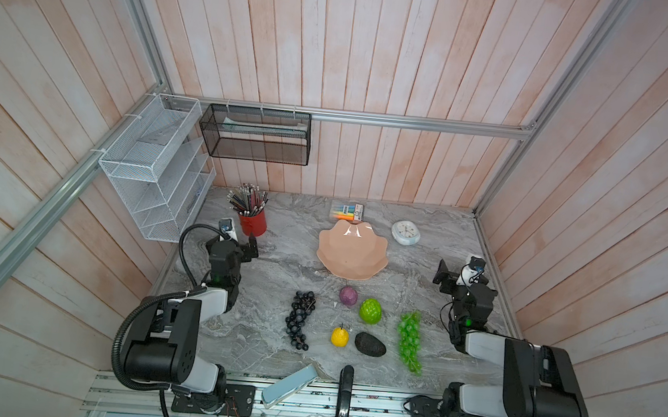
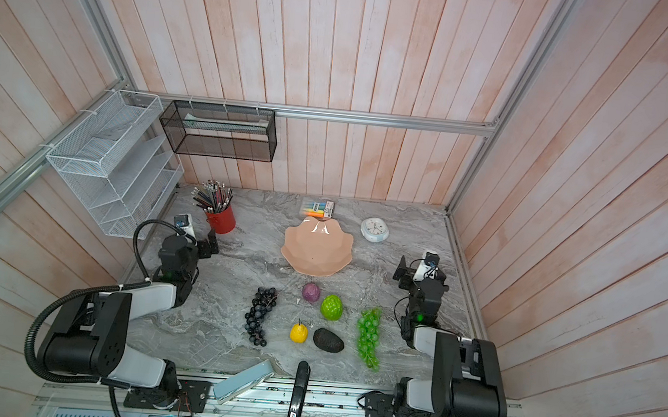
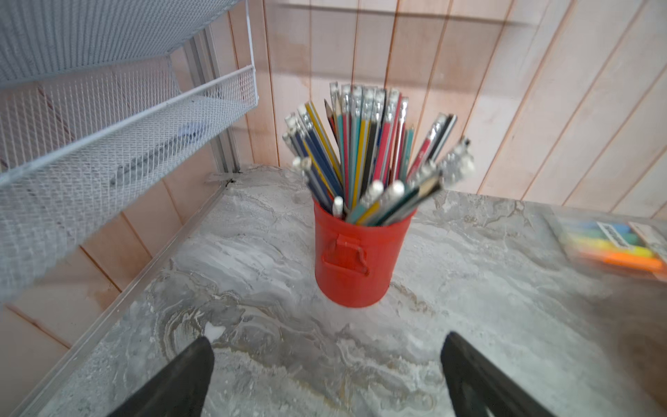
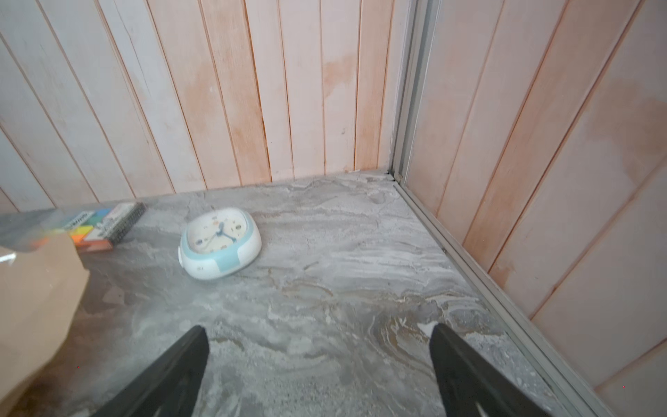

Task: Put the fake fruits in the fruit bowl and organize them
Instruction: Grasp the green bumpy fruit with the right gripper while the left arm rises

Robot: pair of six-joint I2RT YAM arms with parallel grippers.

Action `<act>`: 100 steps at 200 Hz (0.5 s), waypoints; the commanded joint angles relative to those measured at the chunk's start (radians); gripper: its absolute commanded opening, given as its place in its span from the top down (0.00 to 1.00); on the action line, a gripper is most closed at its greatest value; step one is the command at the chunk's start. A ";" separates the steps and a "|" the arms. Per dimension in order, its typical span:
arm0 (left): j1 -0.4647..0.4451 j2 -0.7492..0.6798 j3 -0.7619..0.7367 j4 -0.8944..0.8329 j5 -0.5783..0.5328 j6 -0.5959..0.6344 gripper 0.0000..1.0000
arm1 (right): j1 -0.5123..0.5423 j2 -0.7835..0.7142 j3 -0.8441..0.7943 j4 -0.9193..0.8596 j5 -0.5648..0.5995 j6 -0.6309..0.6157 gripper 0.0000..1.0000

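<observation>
The peach-pink scalloped fruit bowl (image 1: pixel 351 253) stands empty at the table's middle back; its edge (image 4: pixel 32 296) shows in the right wrist view. In front of it on the marble lie the fake fruits: black grapes (image 1: pixel 299 319), a purple fruit (image 1: pixel 348 295), a bright green bumpy fruit (image 1: pixel 370 311), green grapes (image 1: pixel 409 342), a yellow lemon (image 1: pixel 339 337) and a dark avocado (image 1: pixel 370 344). My left gripper (image 1: pixel 252 245) (image 3: pixel 327 337) hangs open near the red cup, holding nothing. My right gripper (image 1: pixel 441 272) (image 4: pixel 319 328) is open over bare marble, right of the bowl.
A red cup of pencils (image 1: pixel 252 221) stands back left, a highlighter pack (image 1: pixel 347 211) and a white clock (image 1: pixel 405 232) behind the bowl. A black stapler (image 1: pixel 344 398) and a pale blue case (image 1: pixel 289 385) lie at the front edge. Mesh racks (image 1: pixel 152 167) hang on the left wall.
</observation>
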 commanded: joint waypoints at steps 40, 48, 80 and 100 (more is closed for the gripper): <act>-0.143 -0.092 0.320 -0.727 -0.182 -0.253 0.00 | 0.129 -0.206 0.380 -0.790 -0.071 0.181 0.17; -0.175 -0.103 0.343 -0.758 -0.187 -0.259 0.00 | 0.176 -0.205 0.422 -0.876 -0.081 0.161 0.17; -0.245 -0.104 0.435 -0.897 -0.139 -0.301 0.00 | 0.348 -0.155 0.564 -1.211 -0.156 0.130 0.16; -0.282 -0.110 0.445 -0.915 -0.108 -0.312 0.00 | 0.451 -0.109 0.604 -1.341 -0.180 0.146 0.16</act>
